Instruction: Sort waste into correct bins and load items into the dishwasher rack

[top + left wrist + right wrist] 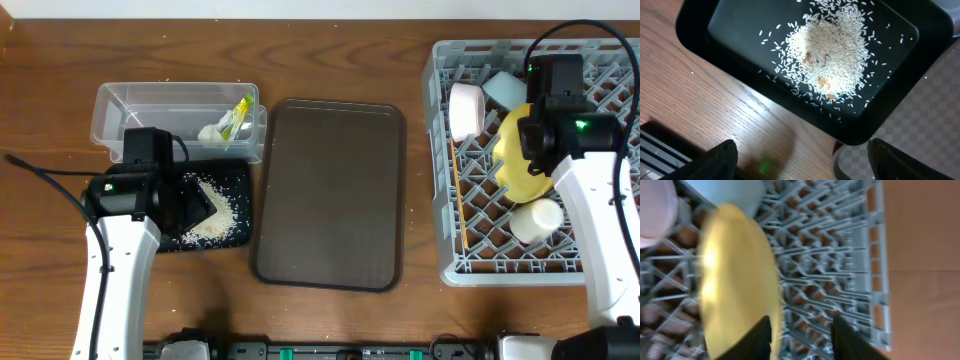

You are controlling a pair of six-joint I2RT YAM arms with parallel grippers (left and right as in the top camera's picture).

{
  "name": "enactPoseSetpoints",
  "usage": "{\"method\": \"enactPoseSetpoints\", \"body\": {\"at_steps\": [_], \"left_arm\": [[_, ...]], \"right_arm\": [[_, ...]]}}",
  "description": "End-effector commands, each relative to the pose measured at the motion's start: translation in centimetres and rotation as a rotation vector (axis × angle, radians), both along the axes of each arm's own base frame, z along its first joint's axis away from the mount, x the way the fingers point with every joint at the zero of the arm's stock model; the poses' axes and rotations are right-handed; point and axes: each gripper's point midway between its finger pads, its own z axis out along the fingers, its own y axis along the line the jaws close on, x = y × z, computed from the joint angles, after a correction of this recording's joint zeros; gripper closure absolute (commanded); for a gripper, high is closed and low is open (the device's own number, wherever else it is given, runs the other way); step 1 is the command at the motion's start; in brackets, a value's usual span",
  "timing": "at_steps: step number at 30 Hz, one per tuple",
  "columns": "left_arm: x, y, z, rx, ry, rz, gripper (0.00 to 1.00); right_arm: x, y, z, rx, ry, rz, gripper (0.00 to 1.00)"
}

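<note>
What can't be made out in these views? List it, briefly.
- Overhead: the right arm covers part of the yellow plate and all of the right hand.
- Right wrist: blur; whether that hand touches the plate is unclear.
- Overhead: the chopsticks are too thin to count.
- Overhead: the left arm hides the left hand.

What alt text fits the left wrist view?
A shallow black tray holding a pile of loose white rice sits on the wooden table. The left gripper is open at the bottom edge, nothing between its dark fingers.
</note>
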Motion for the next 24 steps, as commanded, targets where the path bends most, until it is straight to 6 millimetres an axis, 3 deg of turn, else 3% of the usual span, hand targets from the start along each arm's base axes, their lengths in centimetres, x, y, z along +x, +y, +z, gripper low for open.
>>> {"method": "enactPoseSetpoints", "body": {"at_steps": [1, 4, 9, 14, 20, 24], "left_arm": [[0.0, -0.1, 0.2, -0.016, -0.008, 0.015, 0.14], [0.0, -0.2, 0.2, -0.019, -0.005, 0.012, 0.14], [0.2, -0.2, 0.3, -0.004, -0.004, -0.068, 0.14], [1.2, -0.7, 0.6, 0.006, -0.04, -0.132, 0.14], [4.7, -4.9, 1.8, -0.08, -0.191, -0.334, 0.14], [6.7, -7.1, 2.9, -0.06, -0.285, -0.482, 0.14]], "right_arm": [[0.1, 1.5, -1.3, 0.139, -0.013, -0.021, 0.59], [-0.4, 2.0, -1.6, 0.211, -0.038, -0.091, 0.58], [-0.5, 4.9, -1.4, 0.429, -0.066, -0.044, 0.52], [-0.2, 6.4, 0.8, 0.619, -0.152, 0.026, 0.29], [0.0, 6.1, 3.0, 0.709, -0.23, 0.087, 0.26], [-0.5, 7.9, 3.4, 0.797, -0.199, 0.244, 0.25]]}}
